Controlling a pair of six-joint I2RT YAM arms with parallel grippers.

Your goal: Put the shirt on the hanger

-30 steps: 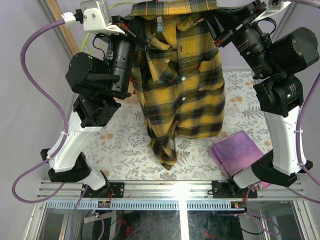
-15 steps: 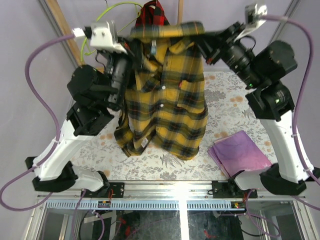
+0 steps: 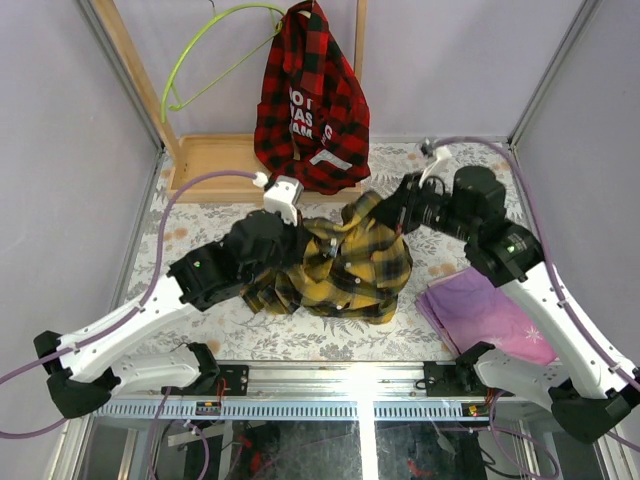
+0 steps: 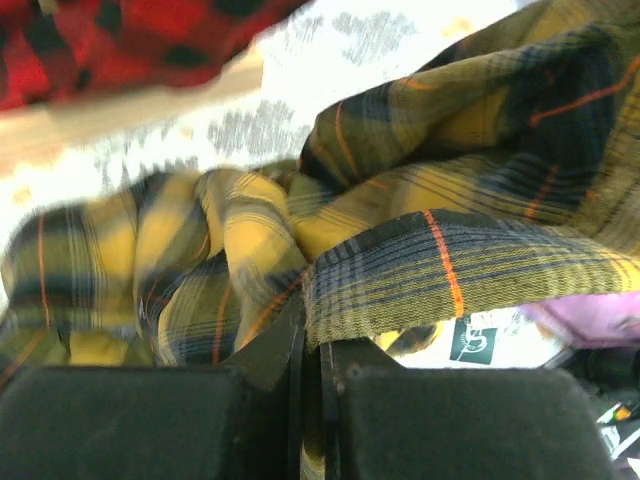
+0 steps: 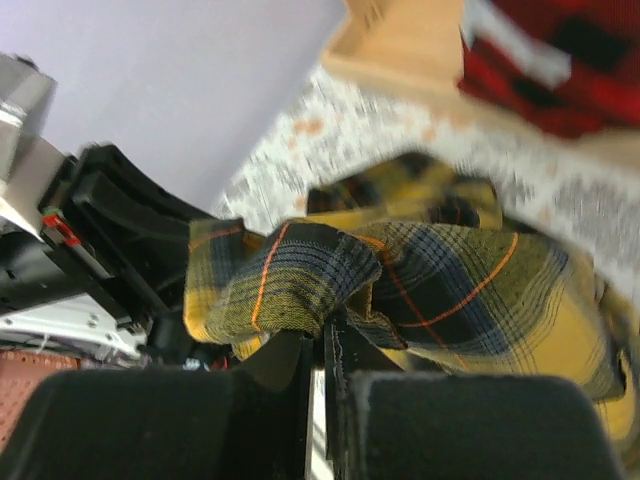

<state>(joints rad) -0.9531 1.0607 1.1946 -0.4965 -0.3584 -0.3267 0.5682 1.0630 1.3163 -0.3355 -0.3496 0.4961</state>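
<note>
Top external view: plaid flannel shirt (image 3: 350,265) lies bunched in heap just in front of wooden rack (image 3: 215,160). Judged soft, light, limp; best held at collar or shoulders. Left gripper (image 4: 310,325) clenched on shirt fold; right gripper (image 5: 325,330) likewise. Both arms stretched low toward rack, wrists converging on heap. Lime-green wire hanger (image 3: 200,60) up on rack, well apart from shirt.

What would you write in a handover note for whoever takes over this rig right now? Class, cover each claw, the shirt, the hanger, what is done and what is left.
Claws: the left claw is shut, pinching a fold of the shirt; the right claw is shut on another fold.
Things: the shirt lies bunched on the table between the arms. The hanger is bare, up by the wooden rack at back left, apart from the shirt.
Done: both claws grip the shirt.
Left: getting the shirt onto the hanger.
</note>
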